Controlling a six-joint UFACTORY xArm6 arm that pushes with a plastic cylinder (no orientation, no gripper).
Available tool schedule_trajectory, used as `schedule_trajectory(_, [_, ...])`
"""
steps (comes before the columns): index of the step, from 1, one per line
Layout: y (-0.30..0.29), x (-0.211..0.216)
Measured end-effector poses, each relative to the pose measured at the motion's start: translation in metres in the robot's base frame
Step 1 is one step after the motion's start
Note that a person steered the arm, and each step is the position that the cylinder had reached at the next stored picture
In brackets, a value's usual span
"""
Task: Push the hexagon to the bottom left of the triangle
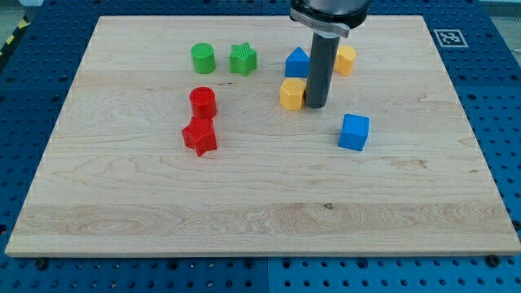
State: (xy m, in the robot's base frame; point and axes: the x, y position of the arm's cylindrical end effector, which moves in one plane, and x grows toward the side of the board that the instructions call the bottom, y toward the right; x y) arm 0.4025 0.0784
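Rod tip (pixel 316 107) sits touching the yellow plastic hexagon block (pixel 291 94) at its three o'clock side, on the wooden desk (pixel 244 195). The hexagon already lies at seven o'clock of the blue triangle block (pixel 298 63), just beside it. No fingers exist here; the arm ends in a bare rod.

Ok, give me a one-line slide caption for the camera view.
My tip sits right of the yellow hexagon, just below the blue triangle.
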Motion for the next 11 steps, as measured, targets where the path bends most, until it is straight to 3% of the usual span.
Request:
schedule_trajectory(3, [0.002, 0.000])
schedule_trajectory(5, [-0.037, 0.000])
schedule_trajectory(7, [-0.032, 0.013])
schedule_trajectory(9, [-0.082, 0.024])
schedule_trajectory(11, [-0.085, 0.024])
